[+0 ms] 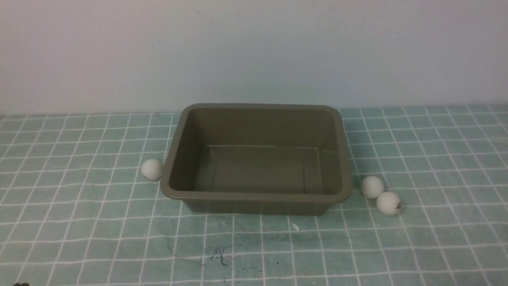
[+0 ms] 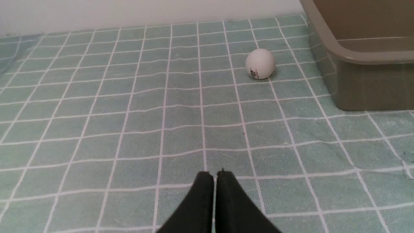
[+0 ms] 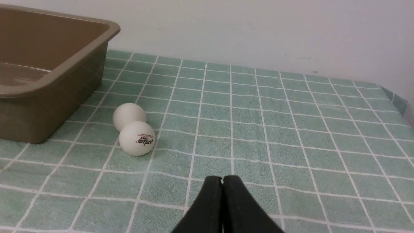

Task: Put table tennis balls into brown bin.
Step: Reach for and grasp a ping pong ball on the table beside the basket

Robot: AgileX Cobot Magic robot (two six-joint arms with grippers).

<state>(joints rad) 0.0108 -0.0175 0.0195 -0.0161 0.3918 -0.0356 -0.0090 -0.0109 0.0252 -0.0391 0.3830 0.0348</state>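
Table tennis ball near brown bin bears black-and-red print, unreadable.

A pale plain wall is standing at the back; a green cloth with white grid lines is lying before it, showing dark scuffs near the front.

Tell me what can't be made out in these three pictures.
- Front view: both arms lie outside the frame.
- Left wrist view: the brown bin is cut by the top and right edges; the left gripper by the bottom edge.
- Right wrist view: the right gripper is cut by the bottom edge; the farther ball is partly hidden by the printed ball.
- Print on the left ball: too small to read.
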